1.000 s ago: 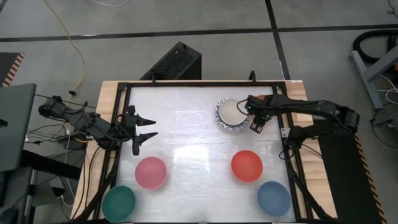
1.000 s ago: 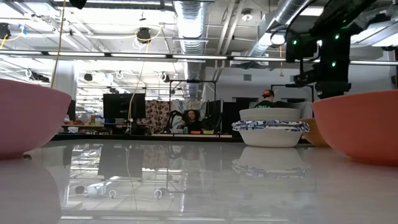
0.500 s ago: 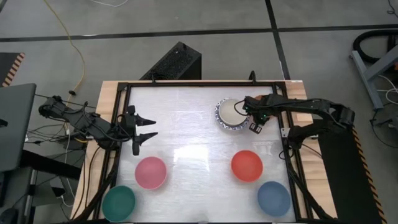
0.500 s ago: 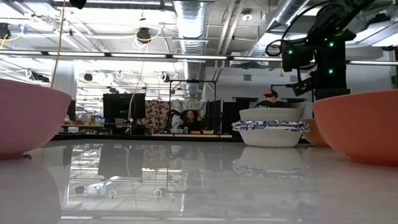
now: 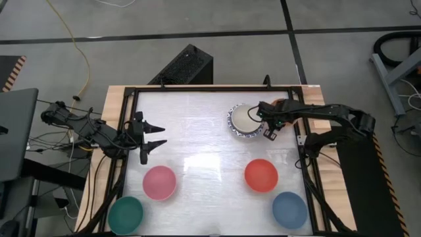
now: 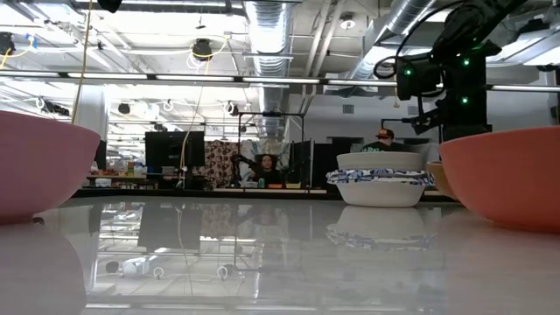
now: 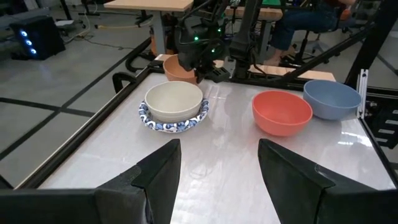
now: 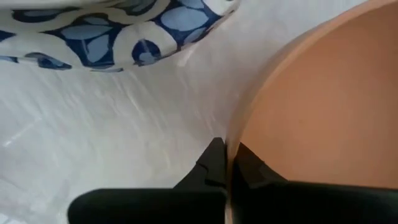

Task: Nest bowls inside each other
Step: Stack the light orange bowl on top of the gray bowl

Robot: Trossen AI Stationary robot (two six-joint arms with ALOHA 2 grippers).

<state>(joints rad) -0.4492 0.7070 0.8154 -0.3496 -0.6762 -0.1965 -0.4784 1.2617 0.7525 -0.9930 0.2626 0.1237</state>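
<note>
The right pincer (image 8: 222, 163) was at about one o'clock on the counter (image 5: 204, 125), pinching the rim of the orange bowl (image 8: 311, 99), one finger inside the wall and one outside, pressed together on it. In the left wrist view that orange bowl (image 7: 177, 67) sat just behind the nested stack, its right side hidden under the dark arm.

The stack stood just beside it, toward the counter's middle: a cream bowl (image 5: 246, 119) seated inside a blue-patterned bowl (image 5: 235, 126); how many patterned bowls lay beneath could not be told. In the low view the cream bowl (image 6: 379, 161) rose above the patterned rim (image 6: 380, 178).

The left pincer (image 5: 155, 134) hovered at nine o'clock, near the counter's edge, its fingers (image 7: 158, 171) spread wide and holding nothing.

Four single bowls lay along the near side, well apart from one another: a green bowl (image 5: 125, 214) at seven o'clock, a pink bowl (image 5: 159, 182) just inward of it, a red bowl (image 5: 261, 175) at five o'clock, and a blue bowl (image 5: 290, 210) beyond that toward the corner.

People sat in the room behind the counter.
</note>
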